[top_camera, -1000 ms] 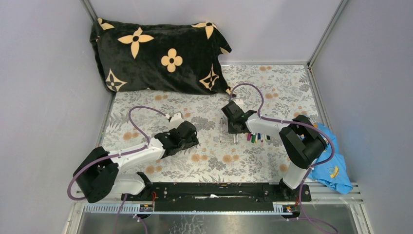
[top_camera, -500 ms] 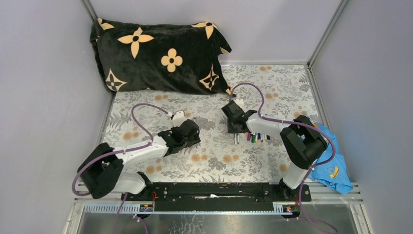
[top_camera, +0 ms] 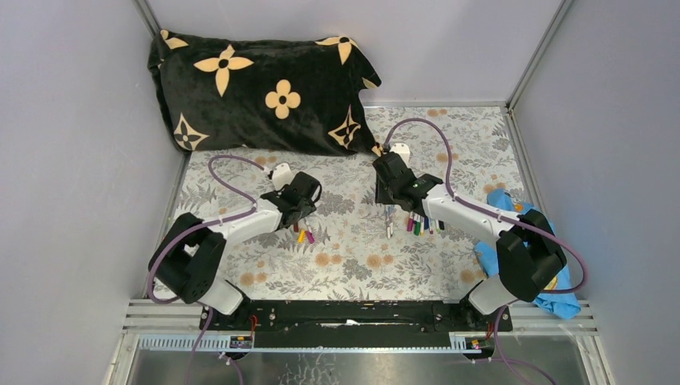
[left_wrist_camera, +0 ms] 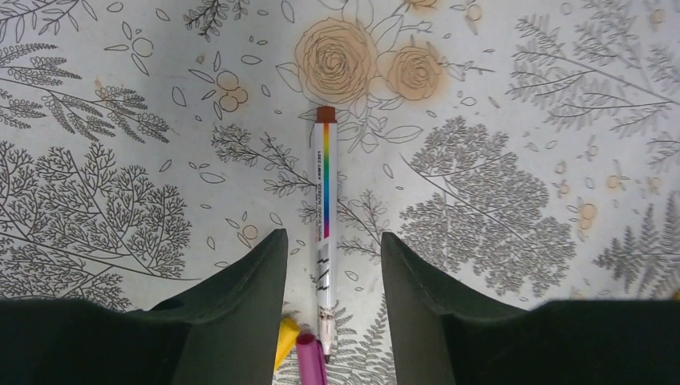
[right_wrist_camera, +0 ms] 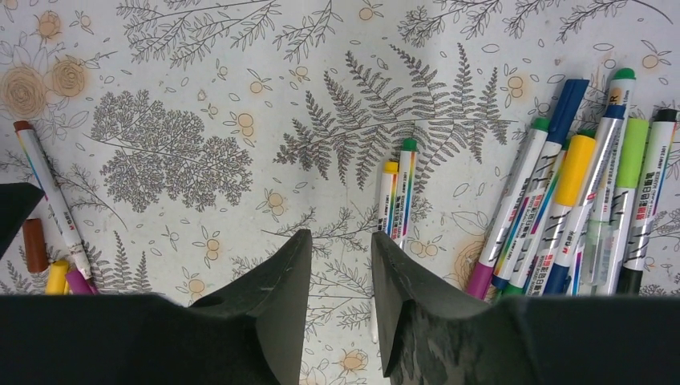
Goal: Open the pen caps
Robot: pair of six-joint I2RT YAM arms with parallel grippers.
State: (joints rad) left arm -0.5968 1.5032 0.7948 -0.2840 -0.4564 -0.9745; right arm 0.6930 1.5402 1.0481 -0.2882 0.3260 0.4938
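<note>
A yellow cap (left_wrist_camera: 285,340), a magenta cap (left_wrist_camera: 309,362) and a brown cap (right_wrist_camera: 34,245) lay loose and close together on the floral table (top_camera: 457,144). The first two sat just beside the bare writing tip of the brown-ended pen (left_wrist_camera: 325,216), so that pen at least looked done. The left gripper (left_wrist_camera: 330,237) hung over it with its fingers parted to either side of the barrel, touching and holding nothing, probably about to close on the pen. Well to the right, two pens (right_wrist_camera: 397,200) with yellow and green ends lay side by side just beyond the right gripper (right_wrist_camera: 341,234), which stood open and empty, seemingly lined up to take one. Further right a heap of pens (right_wrist_camera: 573,208) waited, apparently capped
</note>
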